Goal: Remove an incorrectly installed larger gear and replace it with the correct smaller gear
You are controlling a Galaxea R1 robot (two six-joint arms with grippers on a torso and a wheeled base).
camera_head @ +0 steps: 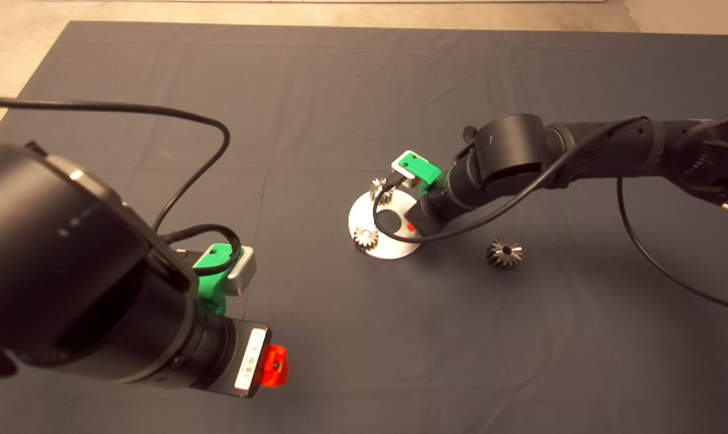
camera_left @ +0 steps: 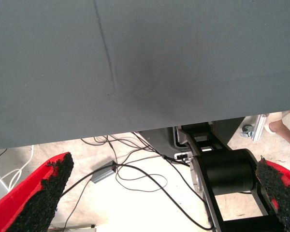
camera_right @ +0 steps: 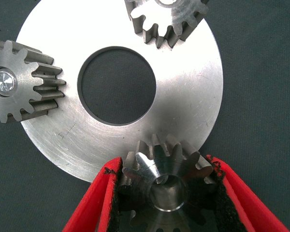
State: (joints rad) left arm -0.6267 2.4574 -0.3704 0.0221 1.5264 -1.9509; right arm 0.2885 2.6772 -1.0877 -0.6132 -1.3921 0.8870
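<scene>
The smaller gear (camera_right: 166,186), a steel pinion with a centre hole, sits between the red fingers of my right gripper (camera_right: 164,164), whose pads press its teeth on both sides. It is at the edge of a round silver plate (camera_right: 183,106) with a large centre hole. In the head view the right gripper (camera_head: 409,226) is over the plate (camera_head: 394,248) and hides that gear. The larger gear (camera_head: 504,253), dark with flared teeth, lies on the mat to the right of the plate. My left gripper (camera_head: 275,364) is parked at the lower left, open and empty.
Two other small pinions (camera_head: 366,237) (camera_head: 379,187) stand on the plate's rim, also in the right wrist view (camera_right: 19,82) (camera_right: 166,19). The left wrist view shows the mat's edge (camera_left: 135,72), floor cables (camera_left: 135,169) and a person's foot (camera_left: 280,128).
</scene>
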